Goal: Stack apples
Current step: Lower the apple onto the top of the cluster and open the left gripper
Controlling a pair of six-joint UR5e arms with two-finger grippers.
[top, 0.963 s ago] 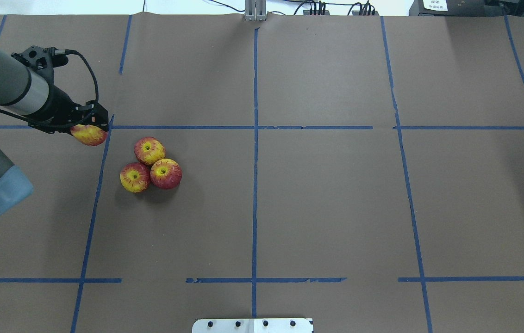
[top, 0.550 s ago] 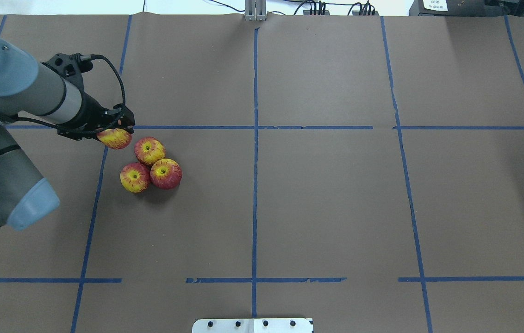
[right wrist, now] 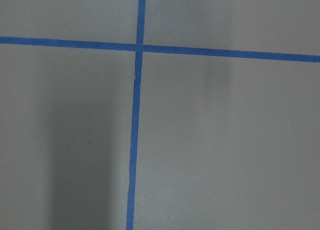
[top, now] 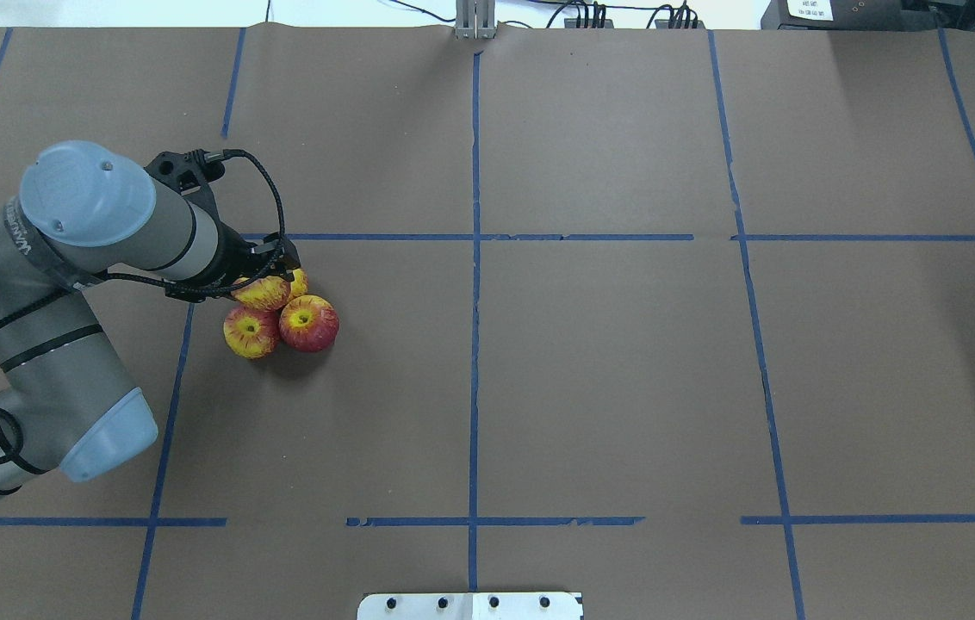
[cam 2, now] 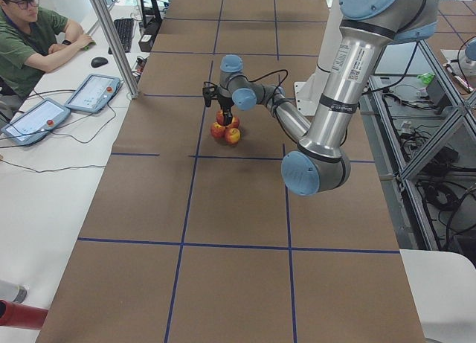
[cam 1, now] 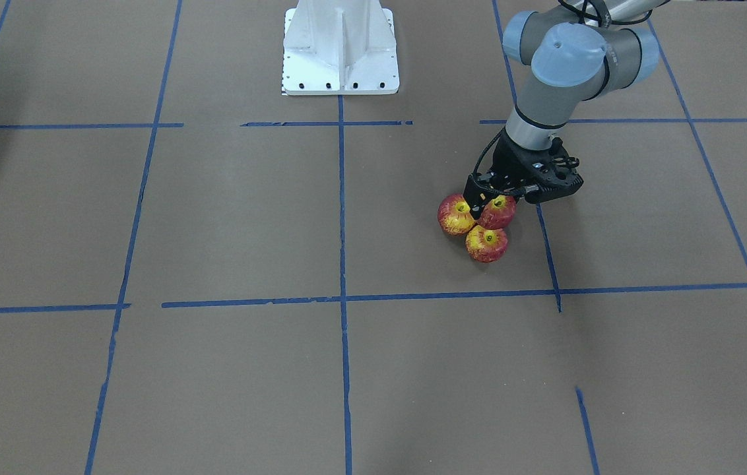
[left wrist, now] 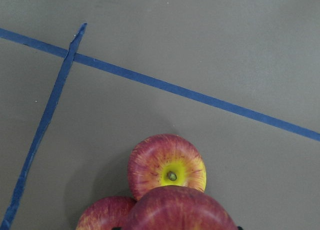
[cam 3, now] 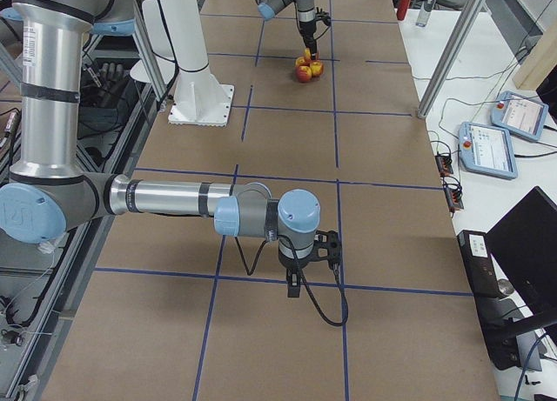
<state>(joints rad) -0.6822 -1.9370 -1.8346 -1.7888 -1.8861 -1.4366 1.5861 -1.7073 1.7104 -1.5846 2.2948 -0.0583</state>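
The left claw point(top: 270, 274) is clenched on a glossy red-and-yellow toy apple point(top: 262, 294), just above three matching apples point(top: 308, 324) clustered on the brown tabletop point(top: 625, 387). Whether the right claw point(cam 3: 294, 290) is clenched cannot be told.

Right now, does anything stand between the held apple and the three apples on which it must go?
Nothing visible does. The left gripper holds the apple right above the three apples, and no other thing lies near them.

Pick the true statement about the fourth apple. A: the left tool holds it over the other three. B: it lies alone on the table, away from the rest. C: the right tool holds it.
A: the left tool grips the fourth apple over the three clustered apples.
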